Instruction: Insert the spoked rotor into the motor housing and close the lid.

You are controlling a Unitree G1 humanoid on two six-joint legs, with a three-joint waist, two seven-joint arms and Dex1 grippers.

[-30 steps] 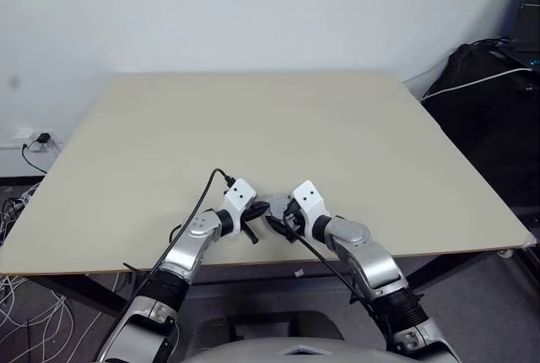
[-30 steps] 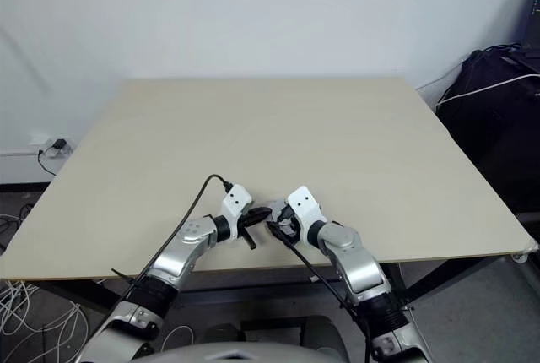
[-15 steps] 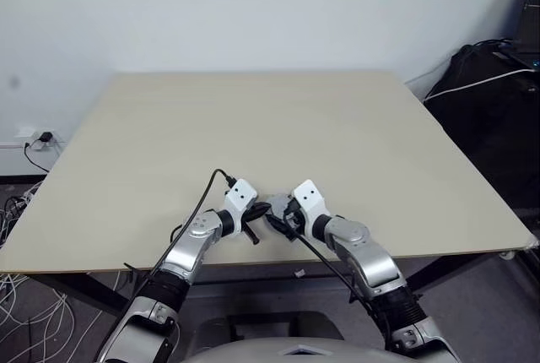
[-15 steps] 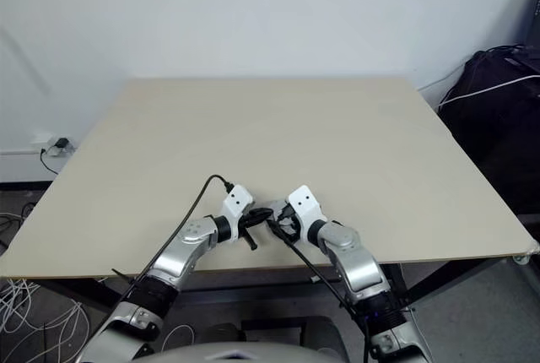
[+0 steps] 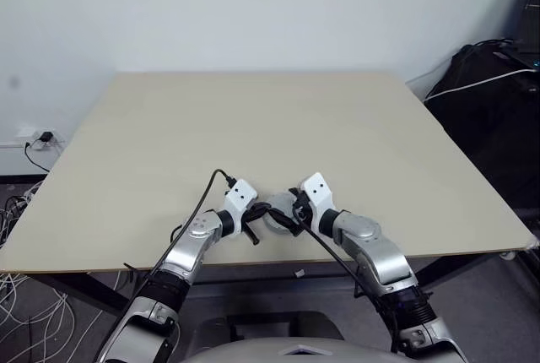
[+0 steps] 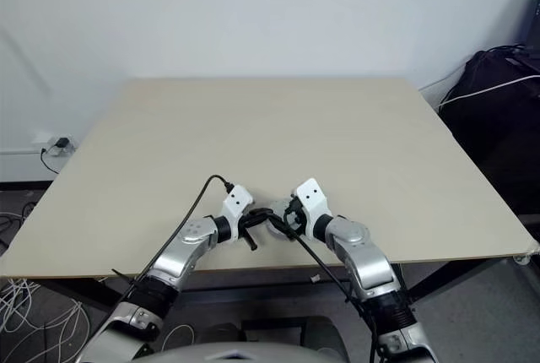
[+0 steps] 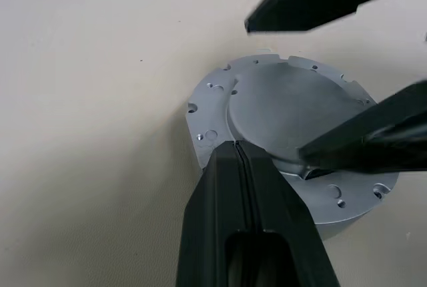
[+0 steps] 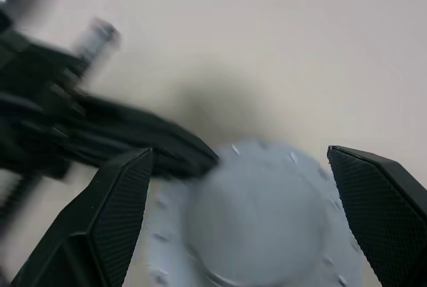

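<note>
Silver disc w/ rim holes, wrist-cam

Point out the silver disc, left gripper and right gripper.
silver disc (image 7: 293, 110): left wrist view, on its flat raised centre.
left gripper (image 7: 239, 150): left wrist view, at the tip of its shut fingers.
right gripper (image 8: 240, 160): right wrist view, midway between its open fingertips.

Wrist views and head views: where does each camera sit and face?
Head eyes: on the head, looking down over the table; both arms show.
Left wrist: along the shut left gripper onto the silver disc.
Right wrist: along the open right gripper, astride the disc.
Shared: the disc; each wrist view shows the other gripper.
</note>
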